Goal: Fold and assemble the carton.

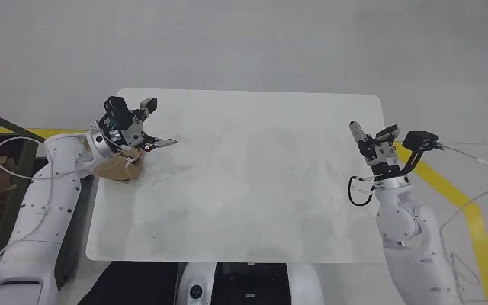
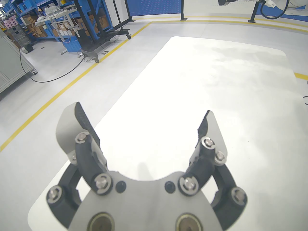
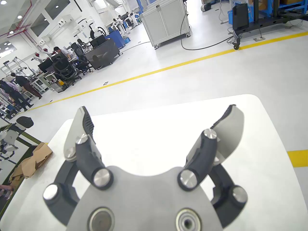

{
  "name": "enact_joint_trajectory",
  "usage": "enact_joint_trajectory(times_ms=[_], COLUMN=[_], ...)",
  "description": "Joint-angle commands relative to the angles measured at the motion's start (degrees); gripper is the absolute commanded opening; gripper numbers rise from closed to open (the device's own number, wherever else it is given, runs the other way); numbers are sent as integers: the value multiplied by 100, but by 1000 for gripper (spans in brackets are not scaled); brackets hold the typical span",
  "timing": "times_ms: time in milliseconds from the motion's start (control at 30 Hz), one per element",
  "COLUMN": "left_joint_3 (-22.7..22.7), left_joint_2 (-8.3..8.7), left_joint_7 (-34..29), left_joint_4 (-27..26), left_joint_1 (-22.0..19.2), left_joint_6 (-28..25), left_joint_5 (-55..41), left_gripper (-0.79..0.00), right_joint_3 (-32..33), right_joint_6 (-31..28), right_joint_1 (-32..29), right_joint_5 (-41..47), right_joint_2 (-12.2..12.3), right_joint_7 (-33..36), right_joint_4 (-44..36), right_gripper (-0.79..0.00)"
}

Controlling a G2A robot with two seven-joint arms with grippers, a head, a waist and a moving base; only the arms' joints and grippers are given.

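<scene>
**Current Station State**

1. Table. A white table (image 1: 252, 191) with rounded corners stands in front of the robot.

2. Carton. The carton (image 1: 122, 165) is brown cardboard, not yet assembled. It lies in a loose, partly folded heap on the left edge of the table, about midway between the near and far sides. The right wrist view shows it sticking out over that edge.

3. Left gripper. The left gripper (image 1: 156, 122) is above the left part of the table, just beyond the carton on its far side and towards the table's middle. The arm's wrist is over the carton. The fingers are spread wide apart with nothing between them. The left wrist view shows bare table surface in the gap. Contact between the arm and the carton cannot be judged.

4. Right gripper. The right gripper (image 1: 372, 131) is at the right edge of the table, well apart from the carton. Its fingers are also spread wide and hold nothing.
</scene>
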Motion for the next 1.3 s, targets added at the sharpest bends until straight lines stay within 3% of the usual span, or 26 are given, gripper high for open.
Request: enact_joint_trajectory(times_ms=[0,900,1100,1267], left_joint_3=[0,-3,-288,-562], left_joint_2=[0,-2,-1,59], left_joint_7=[0,-12,-529,-1188], left_joint_4=[0,5,60,76], left_joint_1=[0,11,175,289], left_joint_6=[0,35,316,0], left_joint_5=[0,-19,-840,-1462], left_gripper=[0,0,0,0], right_joint_3=[0,0,0,0], right_joint_6=[0,0,0,0], right_joint_1=[0,0,0,0], right_joint_5=[0,0,0,0], right_joint_2=[0,0,0,0], right_joint_7=[0,0,0,0], right_joint_4=[0,0,0,0], right_gripper=[-1,0,0,0])
